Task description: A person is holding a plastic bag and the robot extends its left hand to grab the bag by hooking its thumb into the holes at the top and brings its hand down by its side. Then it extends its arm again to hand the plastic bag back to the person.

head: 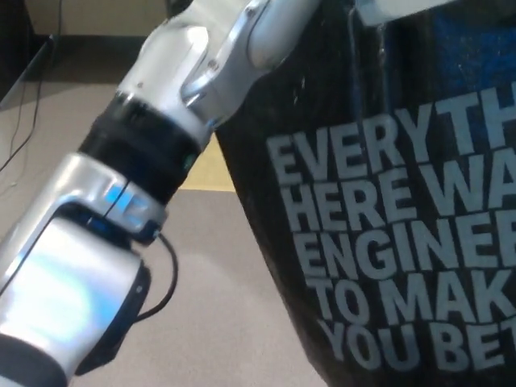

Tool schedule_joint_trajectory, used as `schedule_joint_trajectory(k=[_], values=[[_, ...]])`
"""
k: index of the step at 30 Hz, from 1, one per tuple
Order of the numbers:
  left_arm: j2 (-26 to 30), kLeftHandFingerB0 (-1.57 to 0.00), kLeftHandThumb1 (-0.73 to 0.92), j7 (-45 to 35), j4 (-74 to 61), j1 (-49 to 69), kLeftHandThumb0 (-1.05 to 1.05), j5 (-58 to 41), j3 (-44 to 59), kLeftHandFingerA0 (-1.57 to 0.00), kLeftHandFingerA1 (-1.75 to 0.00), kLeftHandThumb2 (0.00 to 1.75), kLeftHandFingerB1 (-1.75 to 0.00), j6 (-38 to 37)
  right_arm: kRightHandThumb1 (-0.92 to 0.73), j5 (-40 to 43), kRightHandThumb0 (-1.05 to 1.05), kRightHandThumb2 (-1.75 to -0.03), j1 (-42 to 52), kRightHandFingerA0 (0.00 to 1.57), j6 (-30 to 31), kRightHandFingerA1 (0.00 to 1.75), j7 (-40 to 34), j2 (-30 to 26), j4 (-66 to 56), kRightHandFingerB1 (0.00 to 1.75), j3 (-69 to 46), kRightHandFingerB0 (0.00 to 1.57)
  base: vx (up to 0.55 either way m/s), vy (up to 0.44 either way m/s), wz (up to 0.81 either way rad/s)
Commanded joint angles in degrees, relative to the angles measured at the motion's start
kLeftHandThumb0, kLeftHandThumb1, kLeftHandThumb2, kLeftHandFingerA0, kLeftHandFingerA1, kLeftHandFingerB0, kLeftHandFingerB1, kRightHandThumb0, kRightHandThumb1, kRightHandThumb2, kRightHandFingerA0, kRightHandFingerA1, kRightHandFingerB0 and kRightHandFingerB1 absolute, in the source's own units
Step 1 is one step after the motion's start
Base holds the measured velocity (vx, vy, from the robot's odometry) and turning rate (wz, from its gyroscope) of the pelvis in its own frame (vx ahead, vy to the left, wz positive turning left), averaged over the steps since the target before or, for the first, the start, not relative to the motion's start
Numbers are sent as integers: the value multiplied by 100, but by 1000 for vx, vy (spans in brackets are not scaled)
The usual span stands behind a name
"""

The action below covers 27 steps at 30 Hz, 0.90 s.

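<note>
The plastic bag [379,242] runs off the right and bottom edges, so its white lettering is cut short on the right and its lower end cannot be seen. The left arm [121,226] leaves the frame at the top, where it passes in front of the bag, so the left robot hand is out of view and its hold on the bag cannot be told. A yellow patch [211,171] on the floor [210,306] is mostly covered by the arm and the bag.
</note>
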Motion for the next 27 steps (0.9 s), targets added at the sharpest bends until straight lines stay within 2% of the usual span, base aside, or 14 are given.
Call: schedule_joint_trajectory(k=[1, 3, 4, 5, 6, 9, 11, 14, 15, 16, 23, 24, 26, 27], values=[[824, 0, 54, -1491, -1263, 1457, -100, -405, 224, 0, 0, 63, 0, 394, -70, -3, -38, -61, 128, 70, -69, 48, 17, -20, -31, 41, 32, 61, 0, 0, 0], [1120, 0, 55, -1561, -1771, 2204, -97, -520, 404, 0, 0, 60, 0, 359, -70, -29, -38, -61, 164, 69, -67, 47, 20, 31, -28, 41, 74, 62, 0, 0, 0], [1214, 0, 47, -1485, -1830, 2477, -85, -648, 502, 0, 0, 89, -1, 225, -70, -36, -38, -61, 163, 69, -78, 47, 14, 34, -22, 41, 83, 60, 0, 0, 0], [1259, 0, 47, -1468, -1884, 2668, -85, -769, 584, 0, 0, 89, -1, 150, -70, -43, -38, -61, 158, 69, -78, 47, 9, 30, -18, 41, 90, 60, 0, 0, 0], [1388, 0, 54, -1420, -1935, 2841, -98, -722, 624, 0, -1, 62, 0, 75, -71, -45, -38, -61, 156, 68, -74, 46, 15, 34, -22, 40, 98, 59, 0, 0, 0], [1704, 0, 54, -1331, -2101, 3544, -93, -756, 876, 0, 0, 58, 0, -4, -70, -43, -38, -61, 121, 68, -44, 46, 1, 22, -27, 41, 105, 59, 0, 0, 0], [1855, 0, 45, -1118, -2042, 3843, -82, -685, 977, 0, 0, 86, 0, -144, -70, -41, -38, -61, 80, 68, 17, 45, 12, 33, -9, 40, 112, 59, 0, 0, 0], [2026, 0, 56, -1048, -2009, 4231, -93, -736, 1103, 0, 0, 58, 0, -255, -70, -38, -37, -61, 69, 68, 24, 45, 21, 49, -2, 41, 127, 61, 0, 0, 0], [2085, 0, 56, -1083, -2012, 4328, -93, -748, 1136, 0, 0, 58, 0, -272, -70, -31, -37, -61, 69, 68, 17, 45, 20, 58, -4, 41, 130, 61, 0, 0, 0], [2177, 0, 47, -919, -1833, 4549, -85, -822, 1214, 0, -5, 88, 0, -526, -70, 1, -38, -61, 103, 67, 32, 45, 34, 83, -21, 41, 114, 60, 0, 0, 0], [2211, 0, 40, -712, -1349, 5322, -73, -987, 1462, 0, -8, 83, -5, -769, -70, 6, -39, -61, 37, 68, -14, 46, 17, 68, 8, 41, 100, 61, 0, 0, 0], [2198, 0, 46, -705, -1283, 5431, -85, -1019, 1497, 0, -16, 61, -4, -808, -70, 0, -39, -61, 10, 68, 11, 46, 12, 66, 11, 41, 103, 61, 0, 0, 0], [2130, 0, 45, -683, -1126, 5673, -83, -1109, 1581, 0, -14, 60, -6, -802, -70, -18, -39, -61, -38, 67, 63, 45, 12, 50, 8, 41, 114, 61, 0, 0, 0], [2088, 0, 39, -650, -987, 5766, -70, -1158, 1610, 0, -6, 81, -7, -828, -70, -40, -40, -61, -54, 67, 59, 45, 5, 29, 2, 40, 130, 59, 0, 0, 0]])
